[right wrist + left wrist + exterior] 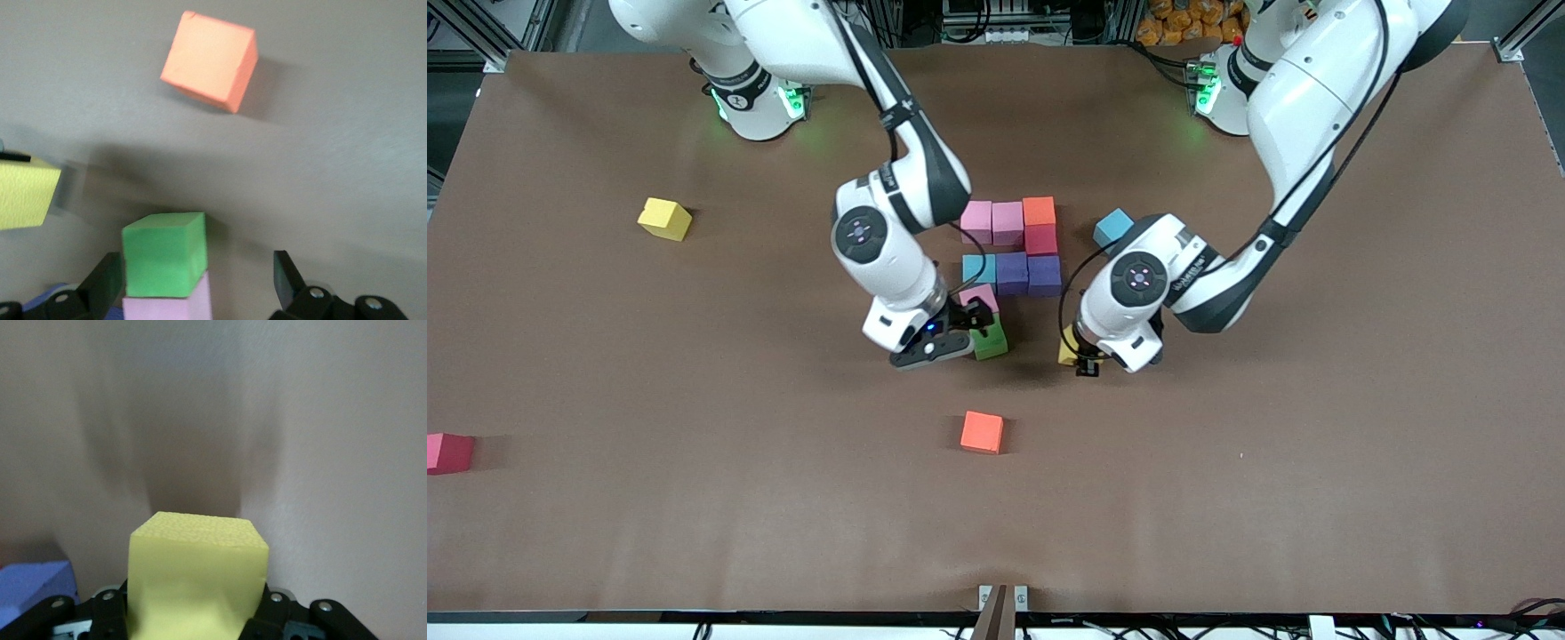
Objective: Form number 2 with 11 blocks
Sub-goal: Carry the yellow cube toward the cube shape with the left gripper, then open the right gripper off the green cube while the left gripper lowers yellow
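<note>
The number 2 stands partly built mid-table: two pink blocks (991, 221), orange (1039, 211), red (1040, 238), blue (978, 267), two purple (1028, 273), pink (978, 296) and green (990, 340). My right gripper (978, 322) is open above the green block (163, 253), which abuts the pink one (170, 305). My left gripper (1083, 360) is shut on a yellow block (197, 580), low over the table beside the figure toward the left arm's end. That block (23, 190) also shows in the right wrist view.
Loose blocks lie around: orange (982, 431) nearer the front camera, also seen as an orange block (210, 60) in the right wrist view, blue (1113, 227) beside the left arm's wrist, and yellow (664, 218) and dark pink (447, 452) toward the right arm's end. A purple block (30, 587) sits close to the left gripper.
</note>
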You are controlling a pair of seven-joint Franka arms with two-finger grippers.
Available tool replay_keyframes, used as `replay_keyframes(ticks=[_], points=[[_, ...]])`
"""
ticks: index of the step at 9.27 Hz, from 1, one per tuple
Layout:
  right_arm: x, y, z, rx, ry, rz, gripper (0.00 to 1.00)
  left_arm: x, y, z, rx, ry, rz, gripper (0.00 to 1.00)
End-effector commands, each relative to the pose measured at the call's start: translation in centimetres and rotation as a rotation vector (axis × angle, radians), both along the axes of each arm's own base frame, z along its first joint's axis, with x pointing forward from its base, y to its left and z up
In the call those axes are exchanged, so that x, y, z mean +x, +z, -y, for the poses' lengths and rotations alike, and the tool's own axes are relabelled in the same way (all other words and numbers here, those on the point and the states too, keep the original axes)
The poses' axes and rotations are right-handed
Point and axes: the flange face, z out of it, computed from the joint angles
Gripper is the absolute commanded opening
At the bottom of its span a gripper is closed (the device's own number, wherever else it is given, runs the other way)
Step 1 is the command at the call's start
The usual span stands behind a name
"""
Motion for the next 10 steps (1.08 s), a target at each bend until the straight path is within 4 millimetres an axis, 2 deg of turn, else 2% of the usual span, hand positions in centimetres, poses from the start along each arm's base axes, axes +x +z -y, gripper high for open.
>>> replay_keyframes(ticks=[1, 3, 4, 5, 7, 10], points=[[2.1, 1.7, 2.3, 0.0, 0.057, 0.02, 1.0, -0.3, 0.4, 2.4, 0.0, 0.074, -0.006, 0.0], [3.6, 3.0, 4.7, -0.004, 0.08, 0.022, 1.0, -0.3, -1.1, 4.4, 0.038, 0.111, 0.02, 0.0], [4.4, 4.6, 6.0, -0.012, 0.081, 0.009, 1.0, -0.8, -2.3, 5.7, 0.056, 0.116, 0.026, 0.0], [4.9, 6.5, 6.4, -0.012, 0.098, 0.005, 1.0, -1.5, -3.0, 6.6, 0.061, 0.119, 0.018, 0.0], [5.8, 9.1, 8.4, -0.011, 0.121, 0.037, 1.0, -2.3, -3.2, 7.6, 0.061, 0.119, 0.016, 0.0], [6.1, 9.7, 9.9, -0.022, 0.131, 0.037, 1.0, -3.0, -3.7, 9.6, 0.053, 0.112, 0.022, 0.0]])
